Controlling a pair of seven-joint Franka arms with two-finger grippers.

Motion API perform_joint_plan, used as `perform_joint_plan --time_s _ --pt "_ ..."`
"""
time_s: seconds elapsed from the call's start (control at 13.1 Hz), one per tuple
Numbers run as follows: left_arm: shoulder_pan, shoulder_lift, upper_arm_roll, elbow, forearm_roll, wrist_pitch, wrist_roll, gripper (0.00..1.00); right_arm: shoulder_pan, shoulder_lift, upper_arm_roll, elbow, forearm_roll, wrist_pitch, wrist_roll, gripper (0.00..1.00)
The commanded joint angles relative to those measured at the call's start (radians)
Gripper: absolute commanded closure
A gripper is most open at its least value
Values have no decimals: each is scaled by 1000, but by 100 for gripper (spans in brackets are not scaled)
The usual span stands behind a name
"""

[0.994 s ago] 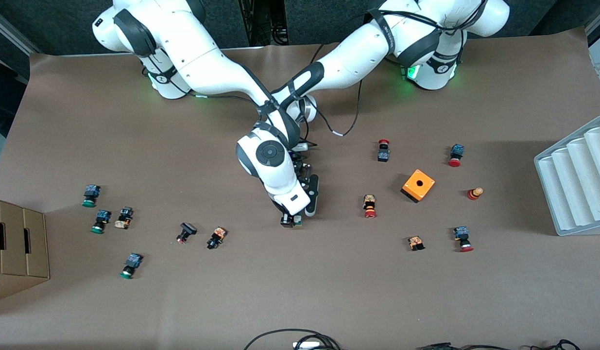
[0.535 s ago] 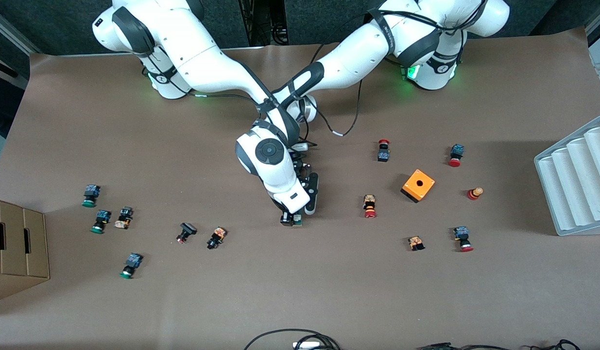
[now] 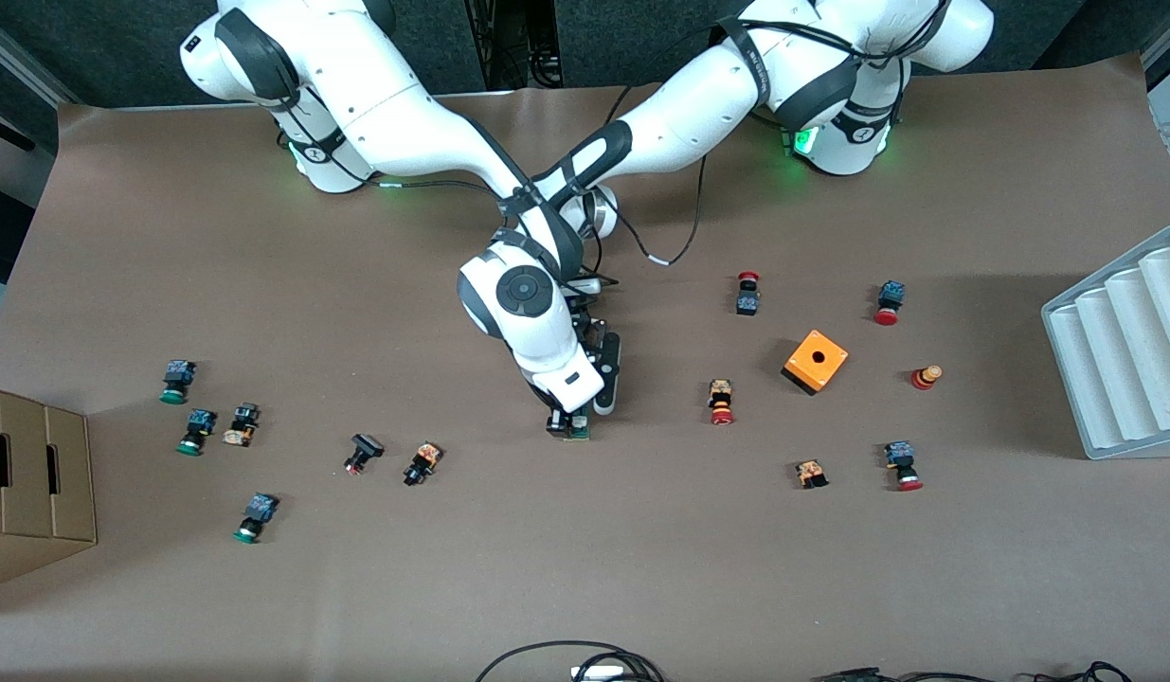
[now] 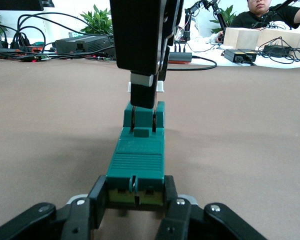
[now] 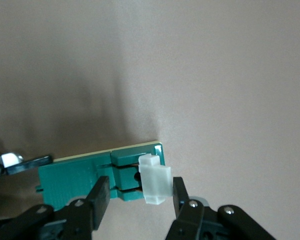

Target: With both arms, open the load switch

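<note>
Left end effector (image 4: 135,200) clamps load switch (image 4: 137,160); right end effector (image 5: 137,197) is part open around white slider (image 5: 155,181).

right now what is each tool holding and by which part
The left tool clamps one end of the narrow green rectangular load switch. The right tool holds nothing yet, its fingers part open around the white sliding piece at its other end.

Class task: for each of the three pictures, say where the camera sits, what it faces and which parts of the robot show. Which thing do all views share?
Front view: high across the table, facing both arms; the right hand is on the load switch.
Left wrist view: on the left wrist, along the table; the left hand clamps the load switch, the right hand above.
Right wrist view: on the right wrist, looking down; right hand is part open around the white slider.
Shared: the load switch.
</note>
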Motion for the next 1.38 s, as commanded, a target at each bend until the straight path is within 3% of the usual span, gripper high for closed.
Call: perform_joint_plan --time_s 0.0,1.3 --pt "-9 18 7 5 -10 -18 -26 72 6 -45 8 -54 -12 -16 -9 42" --pt "-9 18 7 5 -10 -18 -26 72 21 -122 8 -142 -20 -33 -12 42"
